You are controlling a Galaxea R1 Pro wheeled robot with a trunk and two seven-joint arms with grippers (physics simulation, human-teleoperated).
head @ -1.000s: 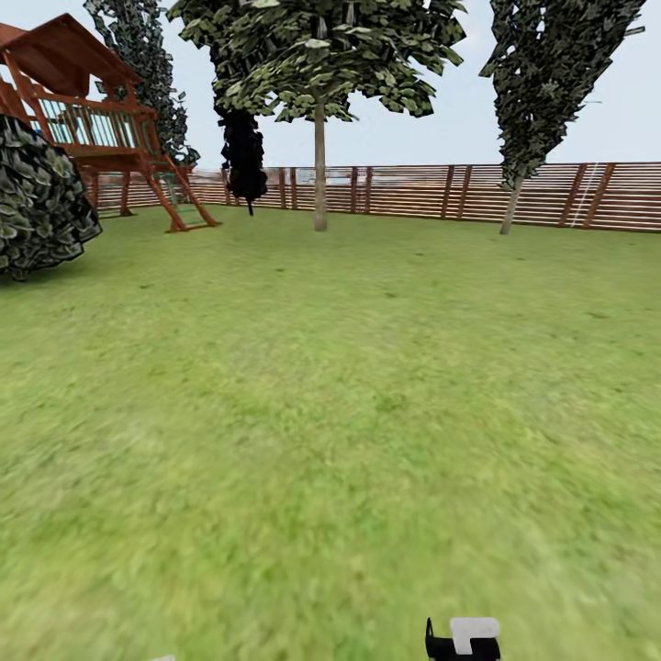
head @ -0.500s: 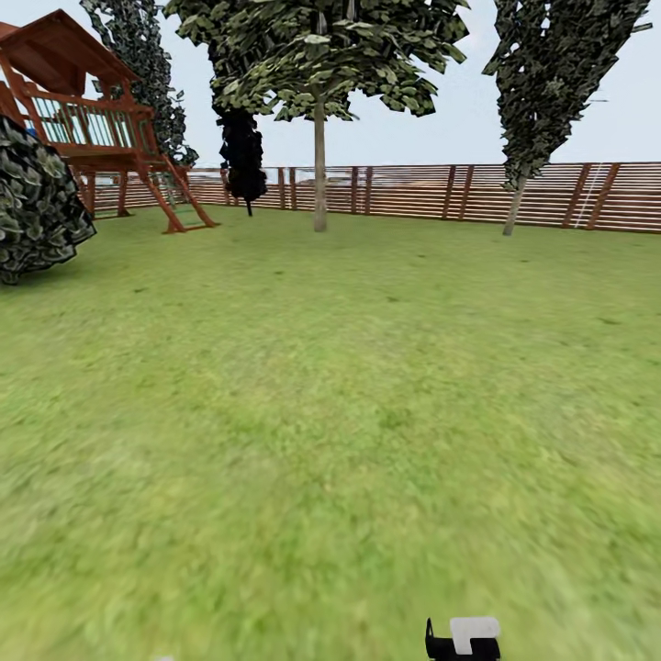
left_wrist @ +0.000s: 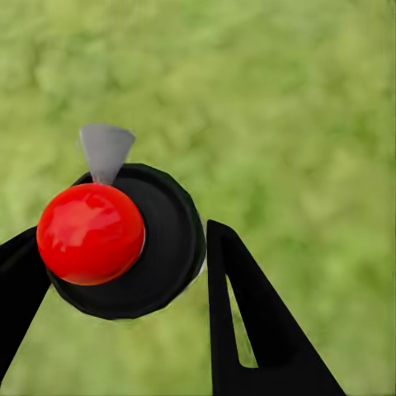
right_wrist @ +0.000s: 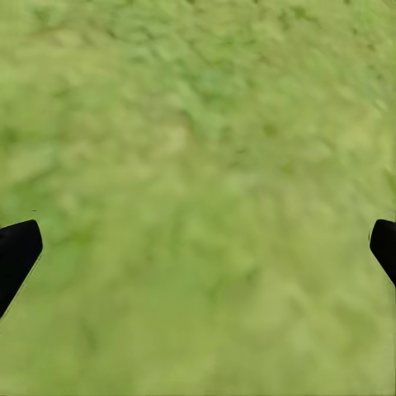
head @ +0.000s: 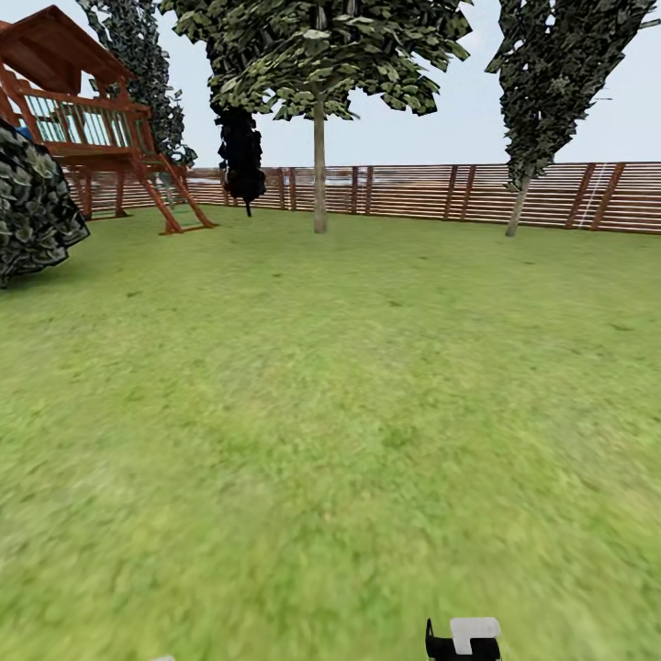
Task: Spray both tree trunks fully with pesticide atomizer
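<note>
The pesticide atomizer (left_wrist: 91,233) shows from above in the left wrist view as a dark round body with a shiny red top and a small grey nozzle. My left gripper (left_wrist: 120,256) is shut on it, one black finger on each side, above blurry green grass. In the right wrist view my right gripper (right_wrist: 202,247) is open over bare grass, its two black fingertips (right_wrist: 18,252) far apart with nothing between them. The floor (head: 330,413) of the garden spreads ahead as plain lawn. The two thick-trunked trees are out of view.
A brown slat fence (head: 413,193) closes the far side. A thin-trunked leafy tree (head: 319,174) and a leaning one (head: 519,207) stand before it. A wooden play tower (head: 101,138) and a dark bush (head: 32,216) are at the left. A black-and-white robot part (head: 464,638) shows at the bottom.
The whole head view has drifted: the play tower and bush slid slightly left, so the camera moved. The robot part at the bottom edge kept its place.
</note>
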